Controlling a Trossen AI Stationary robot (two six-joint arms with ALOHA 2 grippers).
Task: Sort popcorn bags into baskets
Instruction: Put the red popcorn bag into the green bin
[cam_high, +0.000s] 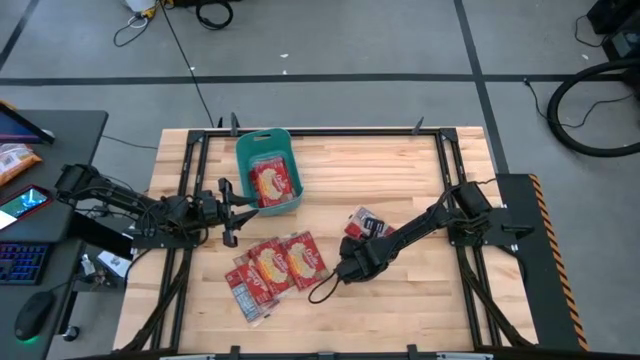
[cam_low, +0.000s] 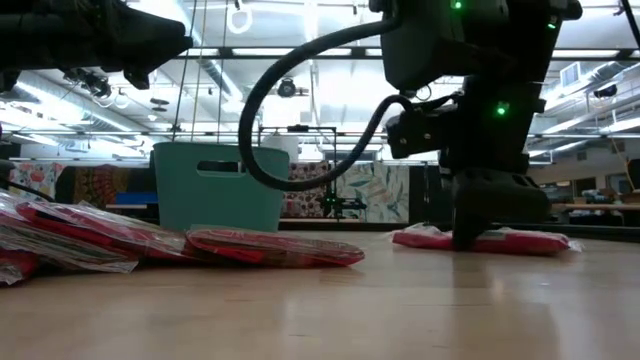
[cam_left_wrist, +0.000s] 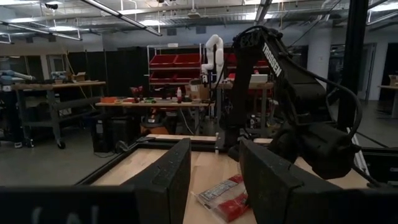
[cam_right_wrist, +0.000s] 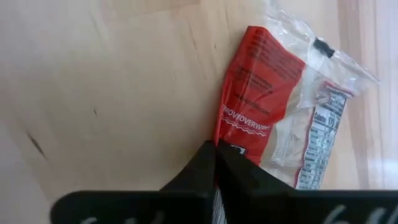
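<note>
Right gripper (cam_right_wrist: 214, 163) clamps a lone bag (cam_right_wrist: 273, 112) on the tabletop (cam_high: 400, 170); next, a lift toward the basket (cam_high: 243, 160). Left gripper (cam_high: 240, 205) waits, fingers apart.

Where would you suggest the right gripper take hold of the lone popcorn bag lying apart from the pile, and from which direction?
The lone popcorn bag lies flat on the table, so come straight down from above and pinch a thin edge. The right gripper looks already closed on the edge nearest the pile; its fingers meet at the red end.
</note>
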